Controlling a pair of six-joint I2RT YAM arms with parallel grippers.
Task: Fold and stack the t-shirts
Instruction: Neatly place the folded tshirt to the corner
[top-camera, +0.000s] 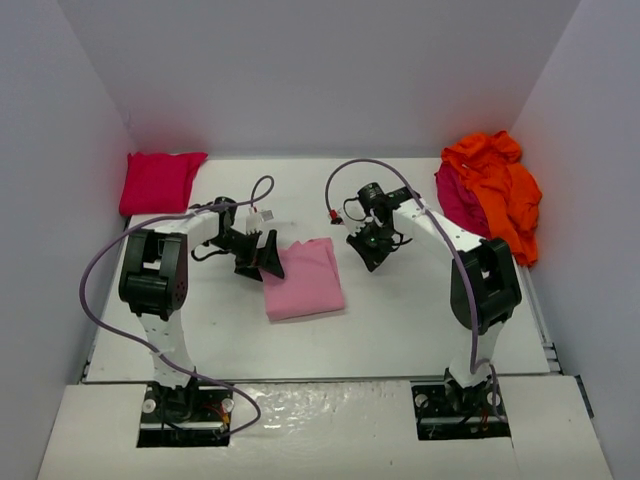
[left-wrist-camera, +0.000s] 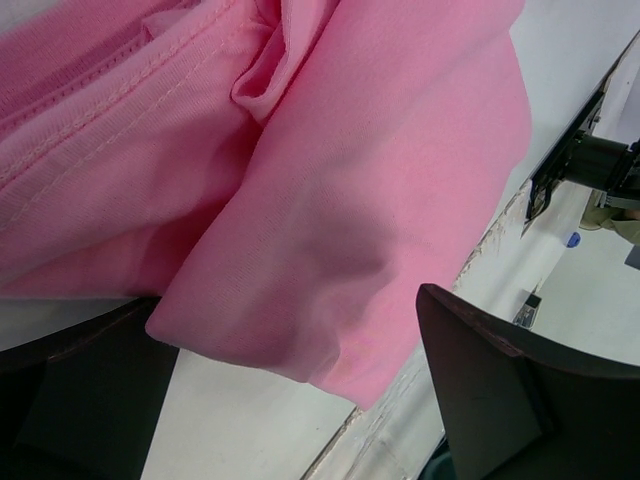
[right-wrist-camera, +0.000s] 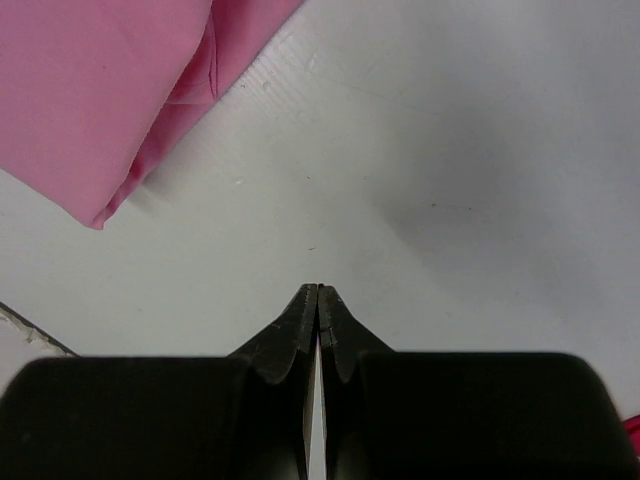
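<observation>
A folded light pink t-shirt (top-camera: 304, 280) lies in the middle of the table. My left gripper (top-camera: 266, 258) stands open at its left edge, and in the left wrist view the pink cloth (left-wrist-camera: 330, 200) hangs between the two dark fingers (left-wrist-camera: 500, 390) without being pinched. My right gripper (top-camera: 372, 247) hovers just right of the shirt, shut and empty; its wrist view shows the closed fingertips (right-wrist-camera: 318, 292) over bare table and the shirt's corner (right-wrist-camera: 110, 110) at upper left. A folded red t-shirt (top-camera: 158, 182) lies at the back left. An orange t-shirt (top-camera: 498, 185) is heaped over a dark crimson one (top-camera: 456, 200) at the back right.
White walls close in the table at the back and both sides. The table's front edge with a seam (left-wrist-camera: 480, 250) shows in the left wrist view. Cables (top-camera: 105, 262) loop beside each arm.
</observation>
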